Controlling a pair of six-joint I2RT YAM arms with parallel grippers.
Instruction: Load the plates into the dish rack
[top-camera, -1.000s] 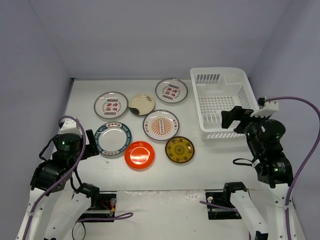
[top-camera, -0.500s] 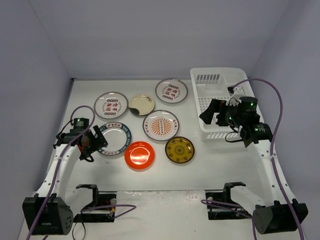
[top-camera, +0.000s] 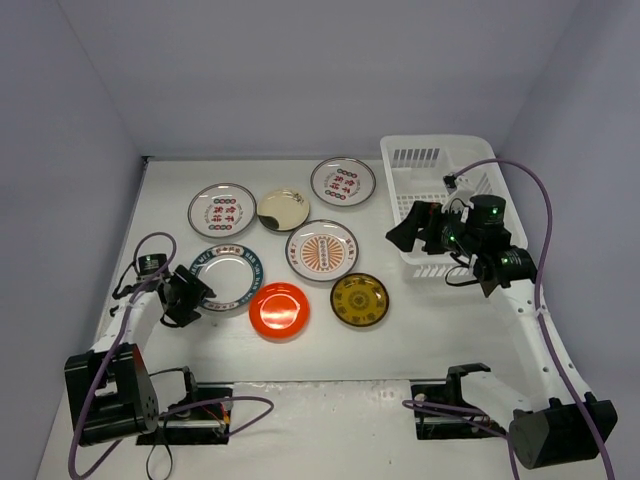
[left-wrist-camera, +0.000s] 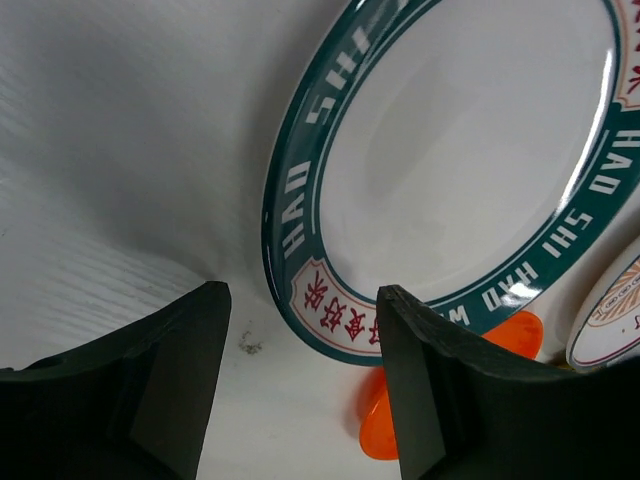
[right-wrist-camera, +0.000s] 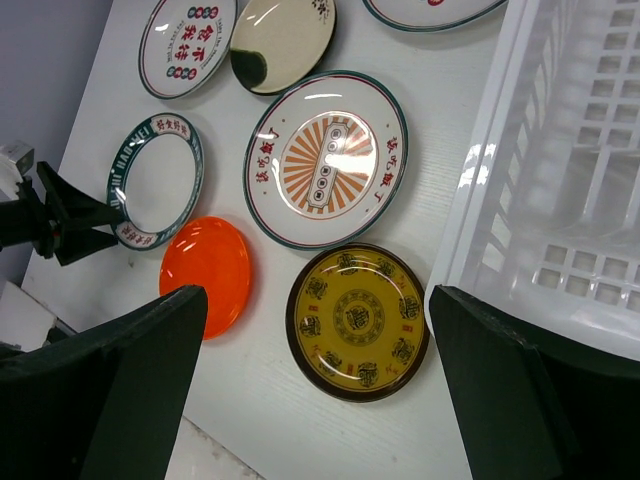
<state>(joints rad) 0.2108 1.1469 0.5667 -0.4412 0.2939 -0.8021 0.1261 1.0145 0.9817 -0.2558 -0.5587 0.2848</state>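
Seven plates lie on the table: two white with red marks (top-camera: 222, 210) (top-camera: 343, 181), a cream one (top-camera: 283, 209), a sunburst one (top-camera: 322, 250), a blue-rimmed one (top-camera: 228, 277), a red-orange one (top-camera: 279, 310) and a yellow-brown one (top-camera: 360, 299). My left gripper (top-camera: 196, 293) sits low at the blue-rimmed plate's left edge. In the left wrist view that gripper (left-wrist-camera: 300, 300) is open, with the plate's rim (left-wrist-camera: 460, 150) at its tips. The right gripper (top-camera: 402, 228) hovers open at the dish rack's (top-camera: 418, 155) left wall. From its wrist, the right gripper (right-wrist-camera: 318, 295) has the yellow-brown plate (right-wrist-camera: 358, 320) below it.
The dish rack (right-wrist-camera: 560, 150) holds nothing that shows. The red-orange plate (left-wrist-camera: 518, 330) lies just right of the blue-rimmed one. Grey walls close in the table on three sides.
My left arm has come down to the blue-rimmed plate's left edge and its jaws have narrowed somewhat. The right arm has swung down and left over the rack's left wall.
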